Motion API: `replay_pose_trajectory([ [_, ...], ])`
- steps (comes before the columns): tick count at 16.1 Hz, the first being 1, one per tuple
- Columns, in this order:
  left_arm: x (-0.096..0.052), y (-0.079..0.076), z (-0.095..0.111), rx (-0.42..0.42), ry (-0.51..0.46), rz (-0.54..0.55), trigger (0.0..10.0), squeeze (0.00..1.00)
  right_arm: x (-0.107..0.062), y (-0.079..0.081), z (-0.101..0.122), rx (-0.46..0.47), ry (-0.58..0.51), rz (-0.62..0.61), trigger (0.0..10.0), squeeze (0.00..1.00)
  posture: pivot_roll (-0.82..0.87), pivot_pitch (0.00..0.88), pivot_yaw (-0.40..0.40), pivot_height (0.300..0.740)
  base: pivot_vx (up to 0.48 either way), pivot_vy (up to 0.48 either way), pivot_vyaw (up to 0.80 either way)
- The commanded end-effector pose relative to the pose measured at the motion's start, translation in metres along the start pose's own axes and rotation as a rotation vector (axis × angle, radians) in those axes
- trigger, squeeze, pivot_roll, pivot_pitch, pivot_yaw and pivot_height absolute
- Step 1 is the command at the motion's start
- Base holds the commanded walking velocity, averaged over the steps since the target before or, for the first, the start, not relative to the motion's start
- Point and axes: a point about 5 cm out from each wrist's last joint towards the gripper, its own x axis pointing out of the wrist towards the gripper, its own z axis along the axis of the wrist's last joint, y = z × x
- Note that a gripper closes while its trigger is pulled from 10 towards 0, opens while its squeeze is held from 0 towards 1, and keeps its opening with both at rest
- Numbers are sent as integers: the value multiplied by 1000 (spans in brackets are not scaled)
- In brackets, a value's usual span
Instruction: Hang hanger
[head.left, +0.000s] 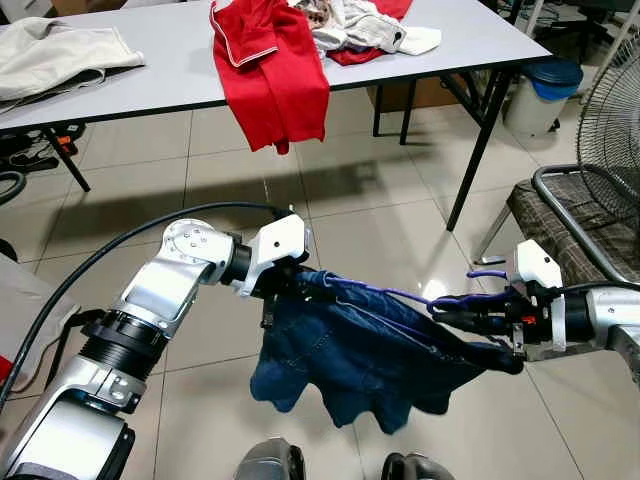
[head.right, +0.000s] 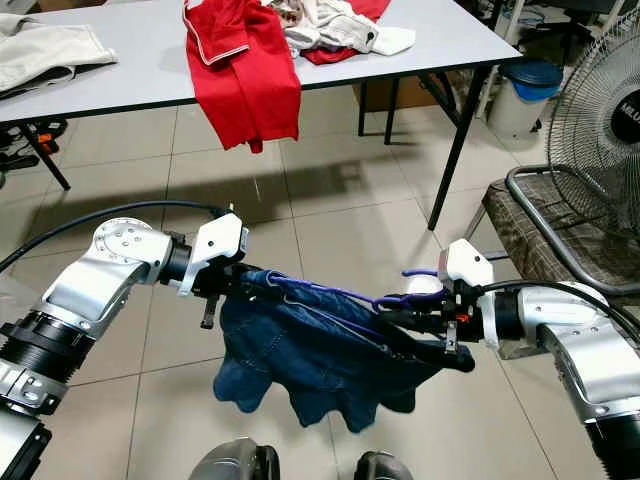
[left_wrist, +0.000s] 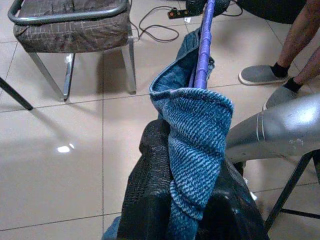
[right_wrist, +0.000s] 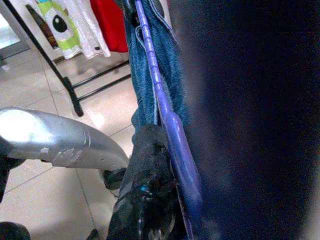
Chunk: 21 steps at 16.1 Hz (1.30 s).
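Note:
A purple hanger (head.left: 385, 296) is held level between my two grippers, at about table height over the tiled floor. A blue denim garment (head.left: 350, 360) is draped over it and hangs down in folds. My left gripper (head.left: 298, 284) is shut on the hanger's left end, pinching the denim (left_wrist: 197, 160) wrapped around it. My right gripper (head.left: 442, 306) is shut on the hanger's right part, close to the purple hook (head.left: 487, 273). In the right wrist view the purple bar (right_wrist: 170, 125) runs along a black finger (right_wrist: 145, 190); a dark blur hides much of that frame.
Ahead stands a grey table (head.left: 150, 60) with a red garment (head.left: 275, 70) hanging off its edge and pale clothes. A metal chair (head.left: 580, 220), a fan (head.left: 615, 110) and a blue-lidded bin (head.left: 545, 90) are at right. A person's feet (left_wrist: 260, 75) stand nearby. A clothes rack (right_wrist: 75, 85) holds garments.

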Motion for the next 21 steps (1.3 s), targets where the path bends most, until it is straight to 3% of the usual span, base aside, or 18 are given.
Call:
replay_pose_trajectory([
  [1,-7,4,17,48,-64,8,0,0,-5,-1,2,-10,1,-13,10000,0,-7,82,60,740,0,0,0],
  [2,-7,4,18,43,-67,10,0,0,-9,-4,5,35,-47,-42,10000,0,-6,83,59,740,0,0,0],
  [3,-8,4,17,38,-67,12,0,0,-12,-4,8,52,-70,-44,10000,1000,-7,84,60,740,0,0,0],
  [7,-9,5,13,11,-78,18,0,0,-28,-3,21,68,-172,-62,10000,1000,-10,88,62,740,0,0,0],
  [11,-10,5,18,11,-108,-5,0,0,-35,-1,14,54,-102,-82,10000,1000,-16,90,71,740,0,0,0],
  [12,-10,5,20,13,-114,-9,0,0,-33,-1,12,47,-84,-89,10000,0,-16,90,71,740,0,0,0],
  [17,-10,3,25,22,-131,-33,0,0,-23,-5,13,53,-94,-81,10000,0,-8,89,67,740,0,0,0],
  [18,-10,3,25,22,-131,-34,0,0,-23,-5,13,54,-98,-80,7686,0,-8,89,67,740,0,0,0],
  [19,-10,3,25,23,-131,-34,0,0,-22,-6,13,53,-98,-76,4667,0,-8,89,66,740,0,0,0],
  [20,-11,3,25,24,-131,-35,0,0,-22,-6,14,62,-106,-64,0,0,-7,89,66,740,0,0,0],
  [21,-11,4,26,25,-133,-34,0,0,-22,-3,14,79,-108,-29,0,0,-7,88,66,740,0,0,0],
])
